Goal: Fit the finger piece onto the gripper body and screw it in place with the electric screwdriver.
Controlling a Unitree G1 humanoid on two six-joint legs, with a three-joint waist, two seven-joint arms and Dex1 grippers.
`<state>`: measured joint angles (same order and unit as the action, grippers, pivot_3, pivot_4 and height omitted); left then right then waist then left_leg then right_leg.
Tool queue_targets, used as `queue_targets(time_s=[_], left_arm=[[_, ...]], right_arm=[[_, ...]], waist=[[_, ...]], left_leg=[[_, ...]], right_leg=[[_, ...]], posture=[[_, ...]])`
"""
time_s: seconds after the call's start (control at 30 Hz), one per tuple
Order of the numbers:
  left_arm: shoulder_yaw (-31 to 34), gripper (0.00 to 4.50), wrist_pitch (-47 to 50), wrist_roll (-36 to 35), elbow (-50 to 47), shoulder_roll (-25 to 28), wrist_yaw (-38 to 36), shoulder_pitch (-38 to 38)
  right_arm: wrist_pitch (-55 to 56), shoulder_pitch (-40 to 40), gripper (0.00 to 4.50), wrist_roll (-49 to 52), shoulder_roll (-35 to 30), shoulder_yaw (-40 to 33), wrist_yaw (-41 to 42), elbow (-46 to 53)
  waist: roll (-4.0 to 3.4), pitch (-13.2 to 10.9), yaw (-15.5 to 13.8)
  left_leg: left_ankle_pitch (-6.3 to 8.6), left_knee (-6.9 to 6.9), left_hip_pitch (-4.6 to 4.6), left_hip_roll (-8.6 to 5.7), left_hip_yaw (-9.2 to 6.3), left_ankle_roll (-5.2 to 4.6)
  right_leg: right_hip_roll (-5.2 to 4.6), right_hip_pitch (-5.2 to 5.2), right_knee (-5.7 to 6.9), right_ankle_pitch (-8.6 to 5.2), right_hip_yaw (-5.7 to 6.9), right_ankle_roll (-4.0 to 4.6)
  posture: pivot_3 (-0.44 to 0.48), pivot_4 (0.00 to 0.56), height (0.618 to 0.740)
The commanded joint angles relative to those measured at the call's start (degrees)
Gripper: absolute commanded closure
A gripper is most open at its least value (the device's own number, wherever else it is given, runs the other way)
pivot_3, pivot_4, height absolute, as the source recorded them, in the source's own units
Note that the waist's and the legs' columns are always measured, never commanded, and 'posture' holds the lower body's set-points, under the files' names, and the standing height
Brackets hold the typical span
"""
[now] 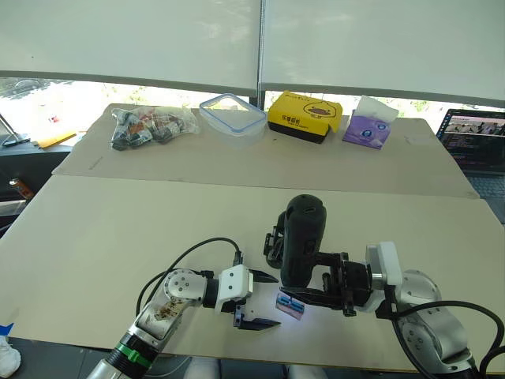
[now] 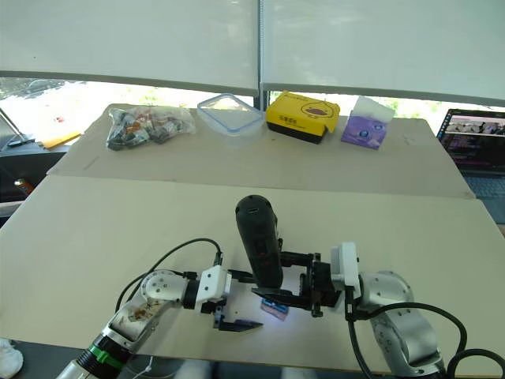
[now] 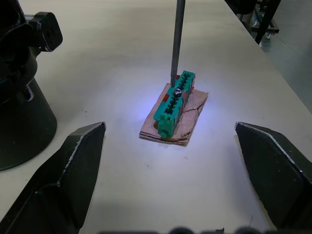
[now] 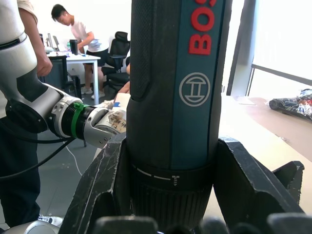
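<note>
Right wrist view: right gripper (image 4: 170, 195) jaws clamp the electric screwdriver (image 4: 175, 97); left gripper (image 3: 170, 161) jaws apart.

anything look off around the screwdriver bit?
One oddity: the electric screwdriver, held upright in the right pincer, has its bit on a screw in a small green block on tan card, not the gripper body.

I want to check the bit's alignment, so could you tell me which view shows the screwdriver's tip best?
The left wrist view: the metal bit meets a screw on the green block. Both eye views show the electric screwdriver upright; the right wrist view shows its gripped barrel.
</note>
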<state>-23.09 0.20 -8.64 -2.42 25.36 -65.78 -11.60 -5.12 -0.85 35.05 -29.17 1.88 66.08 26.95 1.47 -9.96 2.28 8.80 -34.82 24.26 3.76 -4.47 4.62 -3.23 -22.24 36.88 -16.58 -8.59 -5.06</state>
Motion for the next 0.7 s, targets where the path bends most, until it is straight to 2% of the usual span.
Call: queue_targets(time_s=[0.03, 0.7], left_arm=[[-2.4, 0.02, 1.4, 1.1, 1.1, 0.0, -0.2, 1.4], [-2.6, 0.02, -0.9, 1.7, 3.7, -0.2, -0.1, 2.0]], right_arm=[[1.5, -0.9, 2.54, 1.3, 0.4, -0.1, -0.1, 2.4], [1.1, 0.5, 2.54, 1.5, -0.3, -0.1, 0.2, 3.0]], waist=[[0.0, 0.0, 0.0], [-0.16, 0.1, 0.0]], left_leg=[[0.0, 0.0, 0.0, 0.0, 0.0, 0.0], [0.0, 0.0, -0.02, 0.0, 0.0, 0.0]], right_leg=[[0.0, 0.0, 0.0, 0.0, 0.0, -0.01], [0.0, 0.01, 0.0, 0.0, 0.0, -0.01]], posture=[[0.0, 0.15, 0.74], [0.0, 0.15, 0.74]])
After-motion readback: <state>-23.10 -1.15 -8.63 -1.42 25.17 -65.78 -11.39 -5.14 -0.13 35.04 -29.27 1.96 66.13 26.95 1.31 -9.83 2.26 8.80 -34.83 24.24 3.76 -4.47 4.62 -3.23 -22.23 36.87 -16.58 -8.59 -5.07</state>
